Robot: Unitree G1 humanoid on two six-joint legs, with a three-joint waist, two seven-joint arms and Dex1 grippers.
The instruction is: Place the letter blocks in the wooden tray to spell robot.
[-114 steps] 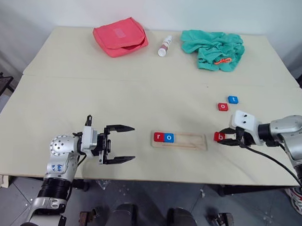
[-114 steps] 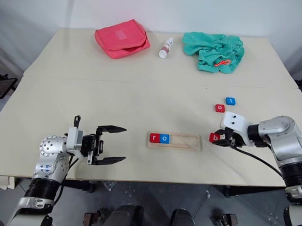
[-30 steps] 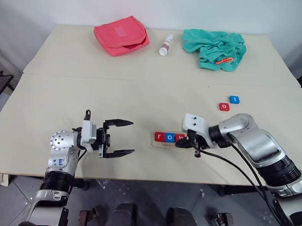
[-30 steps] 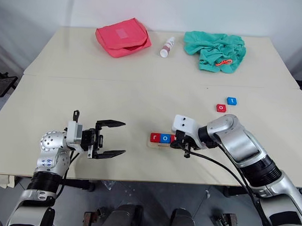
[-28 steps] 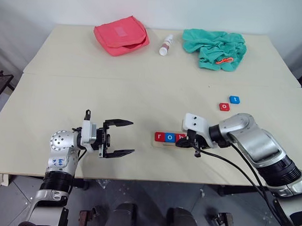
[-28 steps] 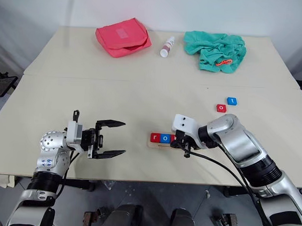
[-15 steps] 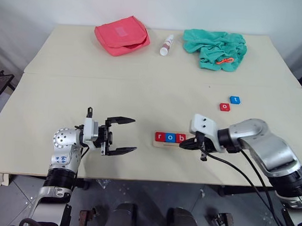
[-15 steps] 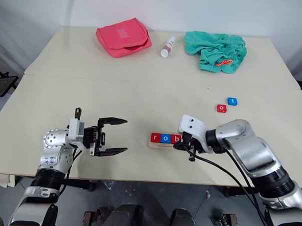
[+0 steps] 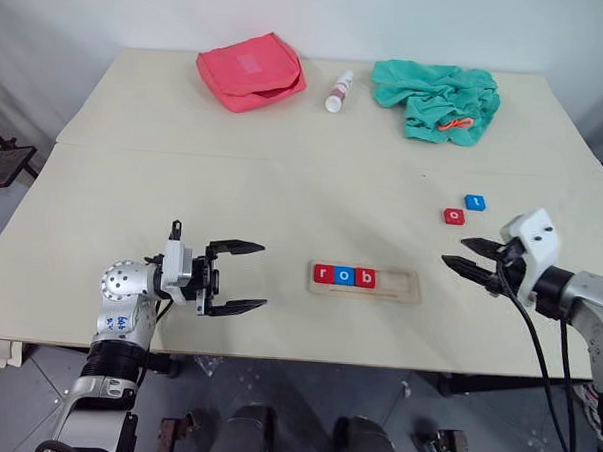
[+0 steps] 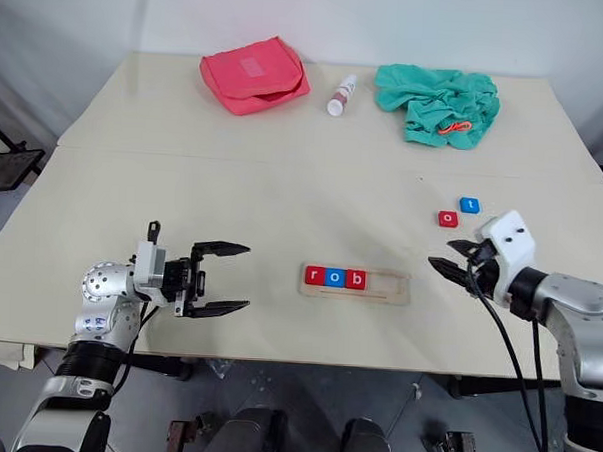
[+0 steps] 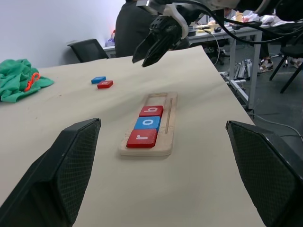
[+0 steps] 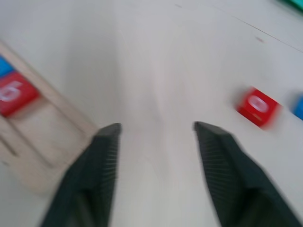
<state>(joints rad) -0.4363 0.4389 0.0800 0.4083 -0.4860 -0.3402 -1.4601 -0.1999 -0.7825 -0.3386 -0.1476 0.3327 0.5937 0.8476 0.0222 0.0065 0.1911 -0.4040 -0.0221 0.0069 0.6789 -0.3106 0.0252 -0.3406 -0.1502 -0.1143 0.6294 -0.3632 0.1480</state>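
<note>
The wooden tray (image 9: 400,285) lies near the table's front edge, with a red r (image 9: 322,275), a blue o (image 9: 344,276) and a red b (image 9: 365,278) side by side at its left end. A loose red o block (image 9: 454,216) and a blue t block (image 9: 474,202) sit on the table further back to the right. My right gripper (image 9: 456,257) hovers open and empty to the right of the tray, short of the loose blocks; its wrist view shows the red o (image 12: 258,106) ahead. My left gripper (image 9: 262,276) stands open and empty left of the tray.
At the back of the table lie a pink pouch (image 9: 250,69), a small white bottle (image 9: 338,91) and a crumpled green cloth (image 9: 439,98). The table's front edge runs just below the tray and both grippers.
My right gripper let go of the red b in the tray, opened, and swung right, away from the tray. The left gripper has stayed where it was.
</note>
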